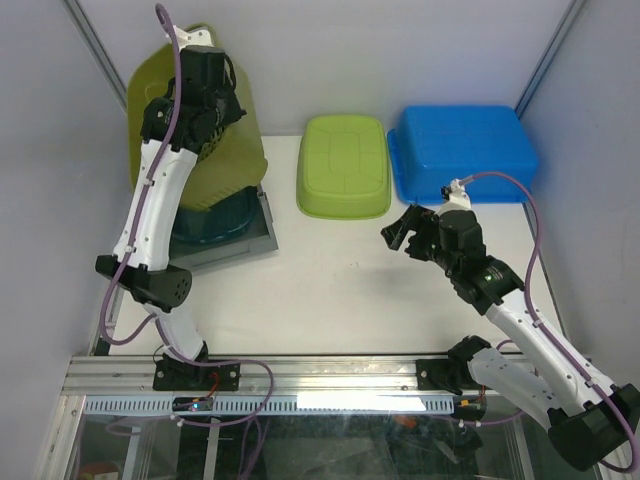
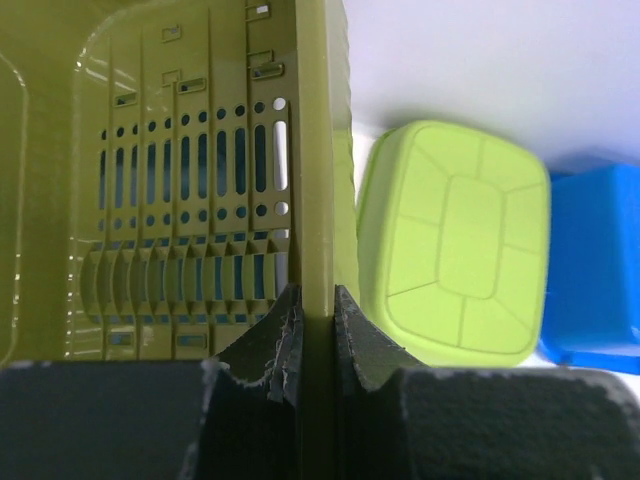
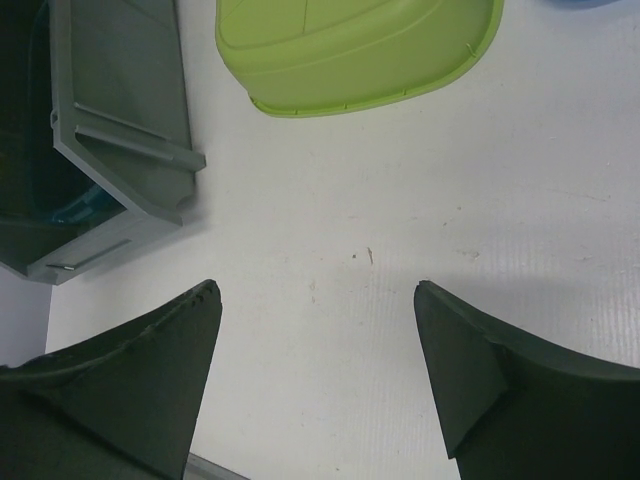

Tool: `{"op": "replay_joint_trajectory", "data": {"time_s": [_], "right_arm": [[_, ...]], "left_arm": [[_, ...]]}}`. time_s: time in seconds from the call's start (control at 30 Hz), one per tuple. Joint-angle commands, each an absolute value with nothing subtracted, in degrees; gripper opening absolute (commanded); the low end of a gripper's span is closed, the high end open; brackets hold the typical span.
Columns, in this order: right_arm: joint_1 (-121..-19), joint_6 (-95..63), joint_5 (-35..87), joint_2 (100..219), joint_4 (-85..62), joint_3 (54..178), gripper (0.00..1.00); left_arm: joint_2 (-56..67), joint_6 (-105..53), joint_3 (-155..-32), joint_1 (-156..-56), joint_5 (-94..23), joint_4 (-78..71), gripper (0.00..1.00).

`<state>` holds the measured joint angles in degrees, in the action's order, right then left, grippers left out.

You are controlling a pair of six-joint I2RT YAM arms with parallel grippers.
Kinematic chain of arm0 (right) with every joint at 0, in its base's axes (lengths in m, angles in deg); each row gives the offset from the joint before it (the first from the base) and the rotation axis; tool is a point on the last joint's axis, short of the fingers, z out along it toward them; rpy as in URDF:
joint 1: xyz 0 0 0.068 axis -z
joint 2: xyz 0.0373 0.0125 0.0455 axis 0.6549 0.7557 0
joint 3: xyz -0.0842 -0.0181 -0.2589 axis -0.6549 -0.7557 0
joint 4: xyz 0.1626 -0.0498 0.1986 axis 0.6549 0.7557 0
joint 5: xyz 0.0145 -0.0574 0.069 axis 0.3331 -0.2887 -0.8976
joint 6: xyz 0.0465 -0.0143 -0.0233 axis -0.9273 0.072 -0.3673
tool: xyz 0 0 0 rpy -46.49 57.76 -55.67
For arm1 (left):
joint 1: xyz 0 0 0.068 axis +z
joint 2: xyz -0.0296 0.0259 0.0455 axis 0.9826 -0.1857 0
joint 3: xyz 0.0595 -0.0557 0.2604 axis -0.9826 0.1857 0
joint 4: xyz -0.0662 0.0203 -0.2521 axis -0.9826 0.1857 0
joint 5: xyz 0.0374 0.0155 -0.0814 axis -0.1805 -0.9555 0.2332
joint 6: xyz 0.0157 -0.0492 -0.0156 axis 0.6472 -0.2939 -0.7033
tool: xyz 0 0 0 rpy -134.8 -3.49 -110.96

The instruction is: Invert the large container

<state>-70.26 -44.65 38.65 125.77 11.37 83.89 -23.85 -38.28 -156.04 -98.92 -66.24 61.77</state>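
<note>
The large olive-green container [image 1: 235, 140] is lifted and tilted at the back left, above a teal tub [image 1: 215, 220]. My left gripper [image 1: 220, 118] is shut on its side wall. In the left wrist view the fingers [image 2: 285, 325] clamp the thin wall, with the gripper [image 2: 318, 300] centred on it. The container's slotted inside [image 2: 150, 200] lies left of the wall, and teal shows through the slots. My right gripper [image 1: 400, 235] is open and empty, well above bare table [image 3: 315, 290] right of centre.
A light green tub [image 1: 345, 165] lies upside down at back centre, also in both wrist views [image 2: 460, 240] [image 3: 350, 45]. A blue tub [image 1: 465, 150] lies upside down at back right. A grey tray [image 1: 262, 235] sits under the teal tub. Walls enclose the back and sides.
</note>
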Motion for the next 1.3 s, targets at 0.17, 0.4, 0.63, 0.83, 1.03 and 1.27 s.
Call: {"op": "replay_joint_trajectory", "data": {"time_s": [0.17, 0.4, 0.63, 0.83, 1.03, 1.27], "right_arm": [[-70.2, -42.9, 41.1, 123.6, 16.3, 96.6, 0.82], [-70.2, -38.3, 63.3, 122.3, 32.6, 115.4, 0.85], [-70.2, -32.9, 78.7, 114.3, 32.2, 121.7, 0.86], [-70.3, -31.5, 86.3, 113.6, 35.6, 127.2, 0.86], [-70.3, -30.8, 89.6, 114.4, 37.9, 131.5, 0.86], [-70.3, -30.1, 86.2, 115.5, 37.1, 131.8, 0.85]], "left_arm": [[-12.5, -31.8, -160.9, -106.0, -57.1, 48.5, 0.00], [-11.5, -40.1, -156.9, -108.8, -30.6, 42.9, 0.00], [-7.6, -50.7, -140.9, -114.2, -8.8, 28.0, 0.00], [-2.4, -76.9, -116.2, -114.4, 5.9, -8.9, 0.00], [-3.0, -91.0, -107.5, -116.5, 8.8, -23.6, 0.00], [-5.5, -103.6, -97.3, -121.3, 9.7, -36.9, 0.00]]}}
